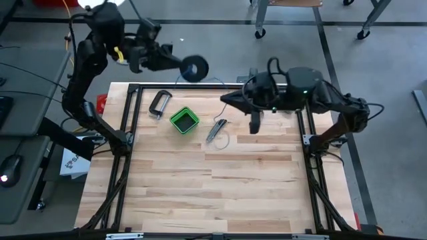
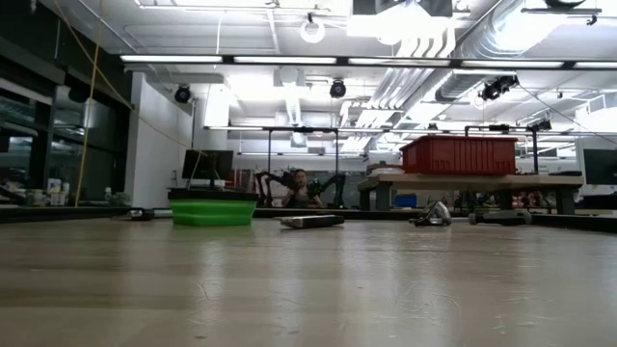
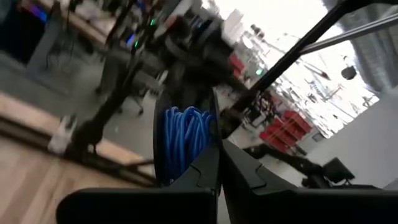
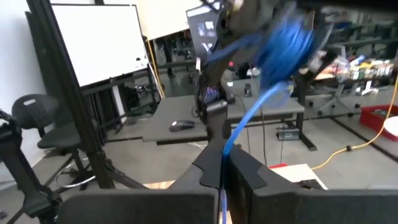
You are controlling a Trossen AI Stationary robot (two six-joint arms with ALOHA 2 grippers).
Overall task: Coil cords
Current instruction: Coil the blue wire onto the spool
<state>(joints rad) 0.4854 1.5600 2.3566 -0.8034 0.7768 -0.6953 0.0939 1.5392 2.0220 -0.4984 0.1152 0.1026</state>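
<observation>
Spool [image 1: 195, 68]: clamped in left gripper [image 1: 175, 62], beyond table [image 1: 200, 193] far edge. Right wrist view alone shows blue wire [image 4: 249, 121] pinched by right gripper [image 4: 222, 163]. Green box [image 1: 184, 120], clamp [image 1: 159, 104] nearby.

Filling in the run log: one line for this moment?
left gripper: shut on spool, beyond table's far edge | right gripper: shut on blue wire

Resting on the pale wooden worktop [image 1: 213, 180]: square green plastic box [image 1: 184, 120], black clamp [image 1: 159, 104] beside it, grey utility knife [image 1: 216, 129] near.
</observation>
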